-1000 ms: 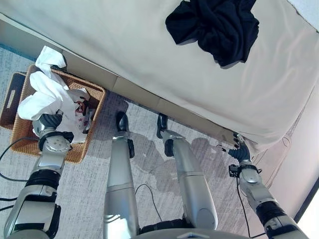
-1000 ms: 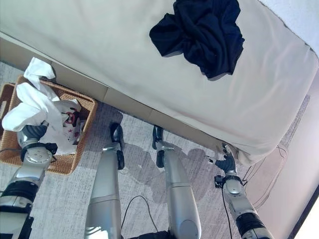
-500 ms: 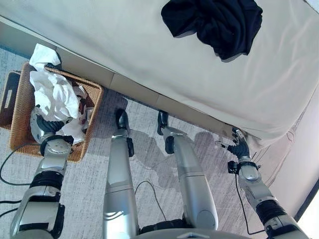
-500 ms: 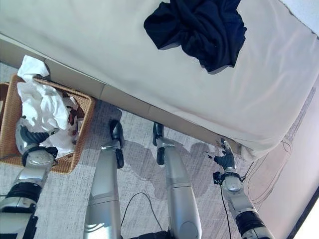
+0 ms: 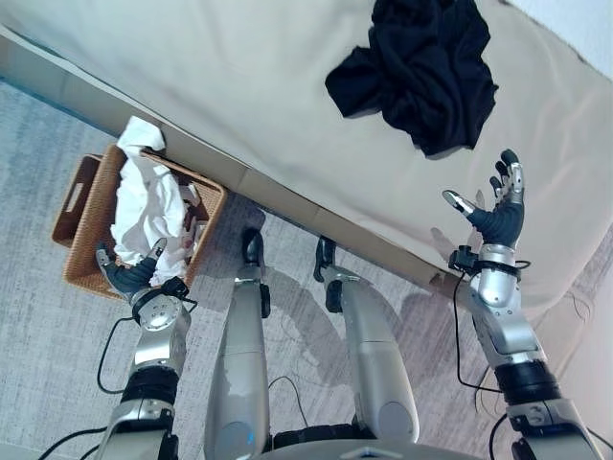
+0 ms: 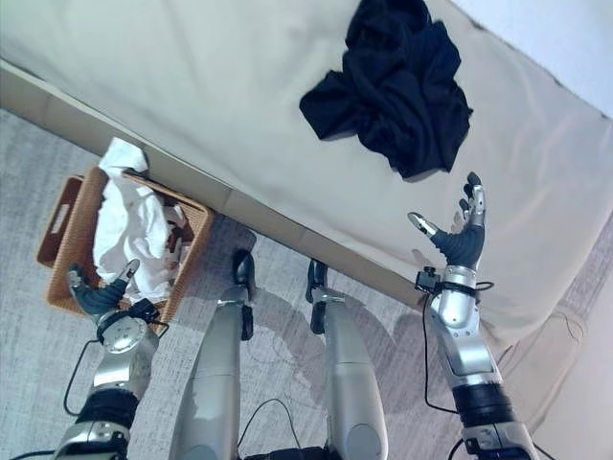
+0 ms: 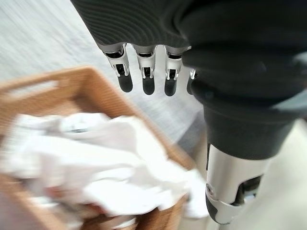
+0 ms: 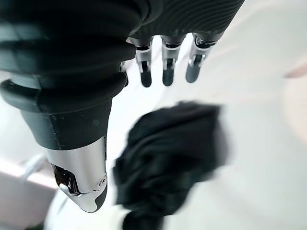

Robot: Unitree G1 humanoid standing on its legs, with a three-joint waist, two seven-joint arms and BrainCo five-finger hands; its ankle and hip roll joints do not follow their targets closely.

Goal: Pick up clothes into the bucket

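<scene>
A crumpled black garment (image 5: pixel 421 72) lies on the beige bed (image 5: pixel 220 77). My right hand (image 5: pixel 496 216) is raised over the bed's near edge, open with fingers spread, a short way below and right of the garment and not touching it. The right wrist view shows the garment (image 8: pixel 168 158) past my straight fingers (image 8: pixel 166 72). On the carpet stands a wicker basket (image 5: pixel 79 196) holding white clothes (image 5: pixel 148 206). Just off the basket's near edge hovers my left hand (image 5: pixel 129 273), open and holding nothing. The white clothes (image 7: pixel 96 163) lie below its fingers (image 7: pixel 146 79).
The bed runs across the whole top of the eye views, its base board (image 5: pixel 287 196) meeting the grey carpet (image 5: pixel 48 316). The basket stands close against that base. A white wall (image 5: pixel 584 24) shows beyond the bed at the upper right.
My right hand has risen from the floor by the bed's corner to above the bed, near the black garment. My left hand has drawn back out of the basket. The camera view has shifted.
</scene>
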